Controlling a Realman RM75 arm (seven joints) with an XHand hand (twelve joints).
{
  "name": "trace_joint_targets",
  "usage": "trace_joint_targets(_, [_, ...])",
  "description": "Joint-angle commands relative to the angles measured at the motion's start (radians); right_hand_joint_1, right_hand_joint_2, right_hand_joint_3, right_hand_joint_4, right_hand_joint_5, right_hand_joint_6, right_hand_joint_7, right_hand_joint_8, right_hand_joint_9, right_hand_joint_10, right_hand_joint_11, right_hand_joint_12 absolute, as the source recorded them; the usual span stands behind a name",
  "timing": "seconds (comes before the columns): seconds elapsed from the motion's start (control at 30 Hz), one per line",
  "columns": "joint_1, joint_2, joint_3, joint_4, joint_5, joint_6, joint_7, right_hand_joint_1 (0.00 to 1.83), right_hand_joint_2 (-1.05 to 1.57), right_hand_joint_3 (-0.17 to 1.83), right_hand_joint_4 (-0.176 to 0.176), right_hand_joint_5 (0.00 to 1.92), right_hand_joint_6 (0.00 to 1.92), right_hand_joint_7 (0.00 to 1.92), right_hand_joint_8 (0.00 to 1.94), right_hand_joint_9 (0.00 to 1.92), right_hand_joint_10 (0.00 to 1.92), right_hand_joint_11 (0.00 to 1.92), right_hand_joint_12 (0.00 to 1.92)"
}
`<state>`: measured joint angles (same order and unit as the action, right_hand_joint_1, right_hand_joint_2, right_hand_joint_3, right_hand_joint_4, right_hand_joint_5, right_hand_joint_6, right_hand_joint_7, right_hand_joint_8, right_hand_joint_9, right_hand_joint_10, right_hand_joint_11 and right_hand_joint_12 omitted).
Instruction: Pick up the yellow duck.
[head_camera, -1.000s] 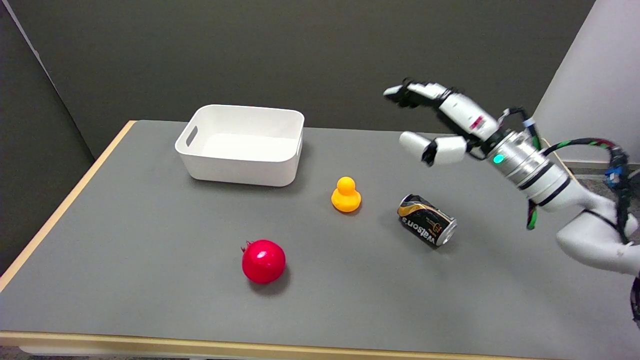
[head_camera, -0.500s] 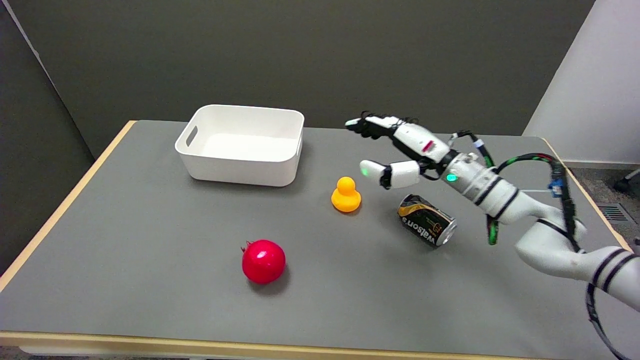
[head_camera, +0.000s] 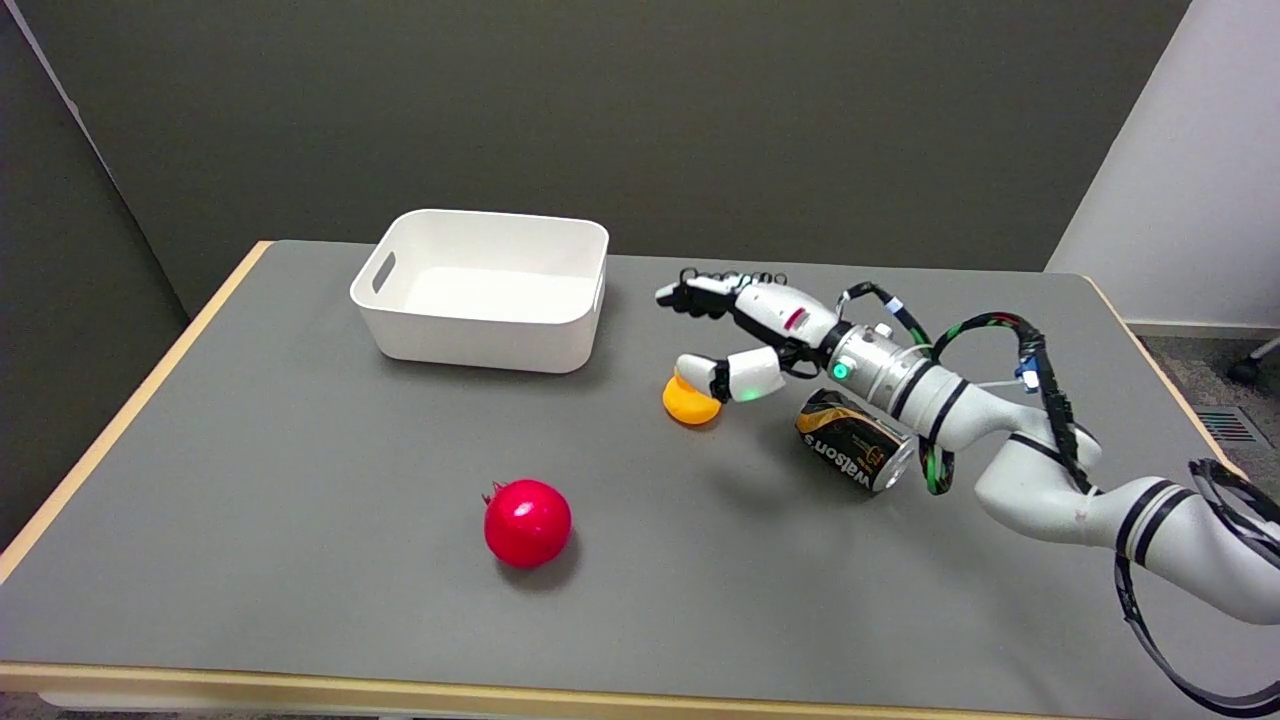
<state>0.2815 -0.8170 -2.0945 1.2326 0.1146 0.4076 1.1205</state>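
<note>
Head view: can (head_camera: 853, 440) just beside duck (head_camera: 688, 402); bin (head_camera: 480, 290) behind.

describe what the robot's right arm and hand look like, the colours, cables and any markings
The right arm is glossy white and rounded, with black bands at its joints and a silver ringed wrist carrying a green light. Black cables with green and blue bits loop along it. The right hand is white with black finger sections and a small red mark on its back.

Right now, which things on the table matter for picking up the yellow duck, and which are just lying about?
For the job:
yellow duck
right robot hand, open above the duck

Lying about:
white bin
red pomegranate
drink can, on its side
</note>
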Motion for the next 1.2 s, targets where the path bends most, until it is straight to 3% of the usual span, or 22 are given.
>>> trace_joint_targets(0.03, [-0.006,-0.004,-0.075,-0.050,-0.024,-0.124,0.003,0.39,0.67,0.91,0.037,0.23,0.45,0.36,0.39,0.26,0.74,0.13,1.23])
trace_joint_targets(0.7, [0.062,-0.013,-0.098,-0.044,-0.024,-0.127,0.003,0.39,0.66,0.97,0.040,0.25,0.52,0.41,0.49,0.28,0.75,0.14,1.20])
trace_joint_targets(0.83, [0.086,-0.012,-0.128,-0.055,-0.024,-0.125,0.003,0.46,0.68,0.96,0.043,0.28,0.57,0.47,0.55,0.31,0.77,0.14,1.20])
trace_joint_targets(0.93, [0.091,-0.012,-0.136,-0.061,-0.024,-0.123,0.003,0.61,0.76,0.85,0.059,0.36,0.71,0.54,0.61,0.33,0.82,0.15,1.25])
trace_joint_targets(1.2, [0.091,-0.012,-0.142,-0.076,-0.024,-0.106,0.003,0.66,0.76,0.95,0.070,0.38,0.81,0.61,0.73,0.40,0.85,0.19,1.25])
